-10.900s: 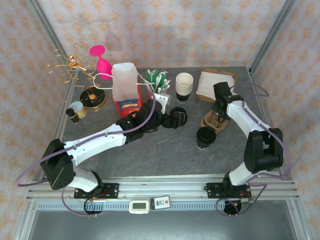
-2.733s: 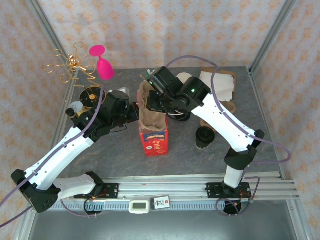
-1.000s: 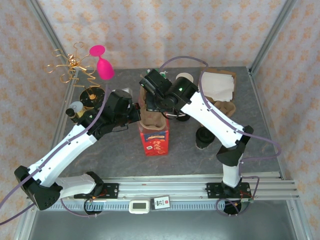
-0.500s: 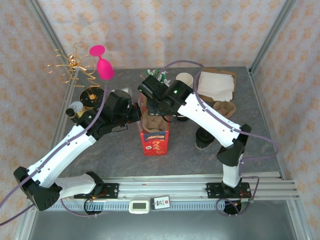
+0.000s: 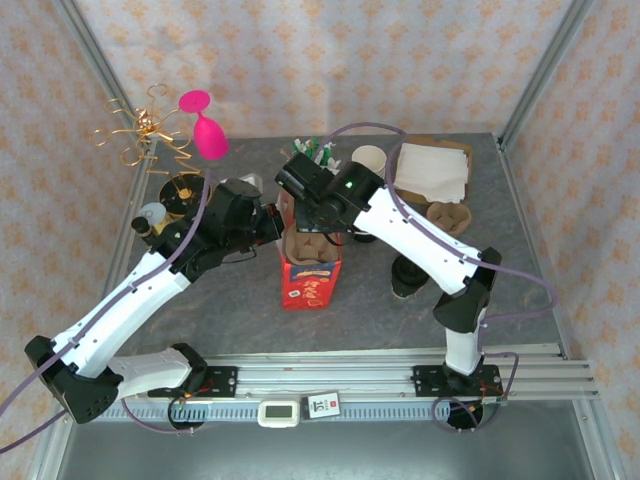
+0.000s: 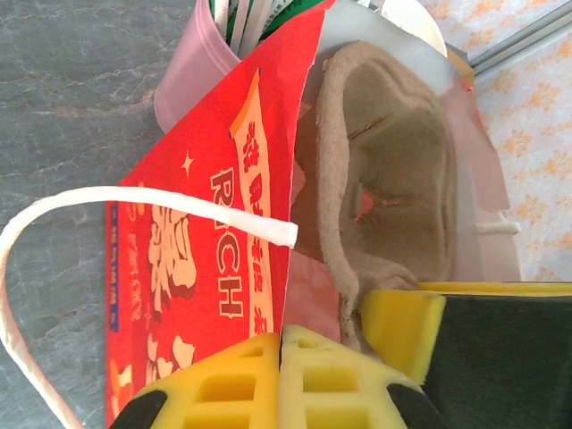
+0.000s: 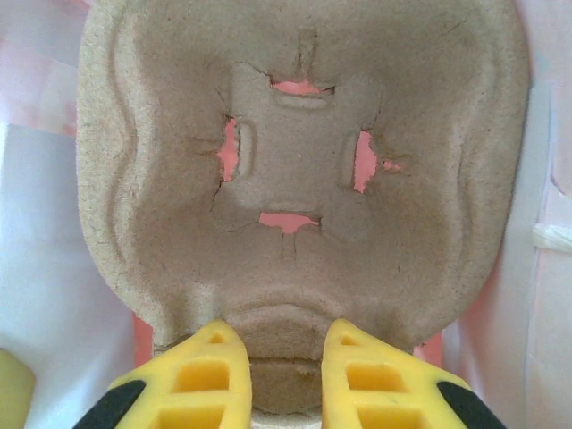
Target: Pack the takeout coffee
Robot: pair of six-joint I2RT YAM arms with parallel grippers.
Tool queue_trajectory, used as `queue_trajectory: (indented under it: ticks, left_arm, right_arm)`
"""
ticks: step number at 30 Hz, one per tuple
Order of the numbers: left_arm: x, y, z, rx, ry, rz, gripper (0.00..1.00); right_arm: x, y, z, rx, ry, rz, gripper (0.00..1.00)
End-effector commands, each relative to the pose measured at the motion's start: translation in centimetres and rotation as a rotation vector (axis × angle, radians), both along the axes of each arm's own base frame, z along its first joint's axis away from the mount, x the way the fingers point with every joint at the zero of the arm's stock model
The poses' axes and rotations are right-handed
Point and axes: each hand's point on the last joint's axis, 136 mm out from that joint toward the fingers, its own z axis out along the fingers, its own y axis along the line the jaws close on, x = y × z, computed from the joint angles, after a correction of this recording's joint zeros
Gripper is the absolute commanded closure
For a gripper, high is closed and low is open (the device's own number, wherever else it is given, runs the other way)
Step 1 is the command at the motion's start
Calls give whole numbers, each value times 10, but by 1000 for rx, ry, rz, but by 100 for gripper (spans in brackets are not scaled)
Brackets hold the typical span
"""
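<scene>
Right gripper [image 7: 284, 344] has sunk the cardboard cup carrier [image 7: 295, 179] deeper into the red bag [image 5: 308, 285], its fingers parted at the carrier's rim. Left gripper [image 6: 281, 344] pinches the bag's left wall. Takeout coffee [image 5: 407, 278] stands right of the bag.

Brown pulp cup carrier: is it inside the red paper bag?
Inside: brown pulp cup carrier stands within the red paper bag, right gripper's parted fingers at its rim.

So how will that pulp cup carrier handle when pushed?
Likely stiff and light: the carrier holds its moulded shape though pressed at one rim. Rough pulp probably won't slip. Torn-looking slots suggest it crumples if forced.
</scene>
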Motion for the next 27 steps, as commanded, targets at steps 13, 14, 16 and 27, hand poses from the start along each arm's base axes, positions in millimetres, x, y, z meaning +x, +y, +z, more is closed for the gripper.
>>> queue_trajectory:
  ticks: [13,14,16,27]
  left_arm:
    - [3,11,-2,-48,-12,71,100]
    - [2,11,-3,-51,-11,72,100]
    - [2,13,-4,-53,-7,75,95]
    - [-6,15,-10,-99,1,61,90]
  right_arm:
    - [0,13,-17,6,20,26,83]
    - [0,14,-20,5,23,27,83]
    - [1,14,-25,-4,28,25,83]
    - [7,30,-38,-8,38,33,83]
